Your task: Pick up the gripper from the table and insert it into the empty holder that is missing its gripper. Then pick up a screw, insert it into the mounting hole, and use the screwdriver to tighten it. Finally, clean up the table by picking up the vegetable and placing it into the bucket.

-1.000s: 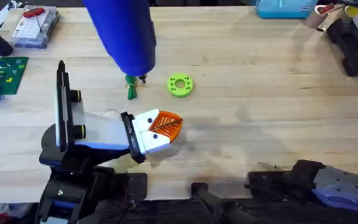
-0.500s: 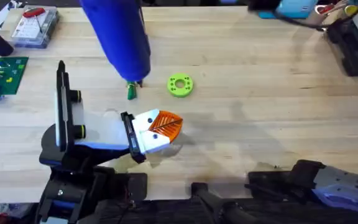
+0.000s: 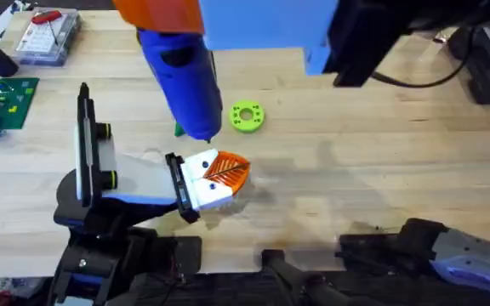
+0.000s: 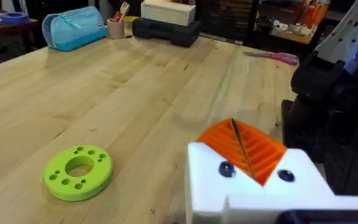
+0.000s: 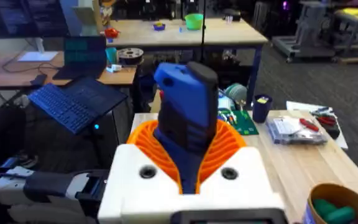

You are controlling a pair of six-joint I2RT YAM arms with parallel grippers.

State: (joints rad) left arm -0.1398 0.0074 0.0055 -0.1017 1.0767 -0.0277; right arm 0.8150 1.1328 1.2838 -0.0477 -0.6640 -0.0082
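No legible text, label, brand, number or sign found on any item. Clear box (image 3: 48, 36) beyond the screwdriver (image 3: 181, 81): contents show marks too small to read. Green board (image 3: 2, 102) beside it: markings indistinct.

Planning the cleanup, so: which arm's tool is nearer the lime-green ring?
Left. The left tool is held above the table close beside the ring, not touching it; the right tool is raised high above the table, gripping the screwdriver.
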